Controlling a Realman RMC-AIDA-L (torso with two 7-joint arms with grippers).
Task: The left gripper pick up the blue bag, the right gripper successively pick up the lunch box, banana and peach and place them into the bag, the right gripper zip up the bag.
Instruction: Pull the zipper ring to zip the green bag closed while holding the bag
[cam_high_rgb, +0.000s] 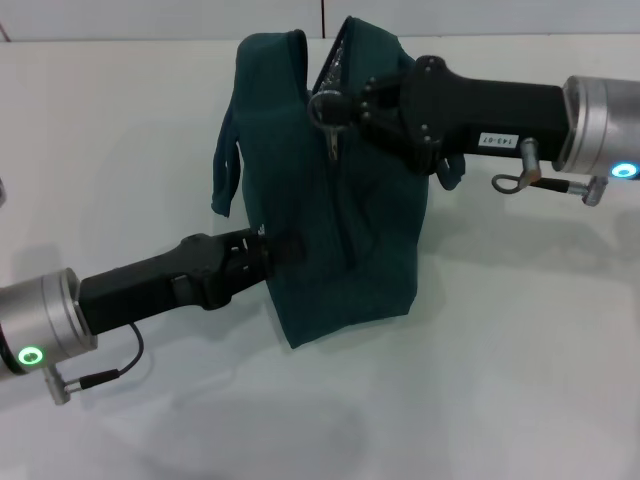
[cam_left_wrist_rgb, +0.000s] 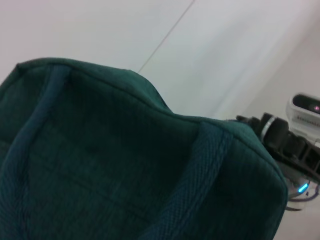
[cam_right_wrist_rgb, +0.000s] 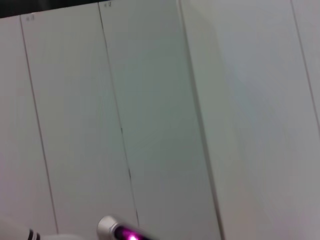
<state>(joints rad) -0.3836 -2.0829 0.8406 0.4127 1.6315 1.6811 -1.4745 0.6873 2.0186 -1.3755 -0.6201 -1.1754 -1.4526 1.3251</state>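
Zipping the blue bag (cam_high_rgb: 345, 200): the last step appears to be in hand.

The blue bag stands upright on the white tabletop (cam_high_rgb: 500, 380), a sliver of foil lining showing at its far top edge, so the zip looks not fully run; lunch box, banana and peach are nowhere in view, presumably inside; the right gripper (cam_high_rgb: 335, 108) is at the bag's top, pinching the ring zip pull (cam_high_rgb: 327, 105); the left gripper (cam_high_rgb: 285, 248) is pressed into the bag's near side, and whether its fingers are spread or pinched I cannot tell; next, the pull likely needs drawing along the zip while the left steadies the fabric; a loose handle (cam_high_rgb: 225, 165) droops at the left; slack cloth could snag the slider.
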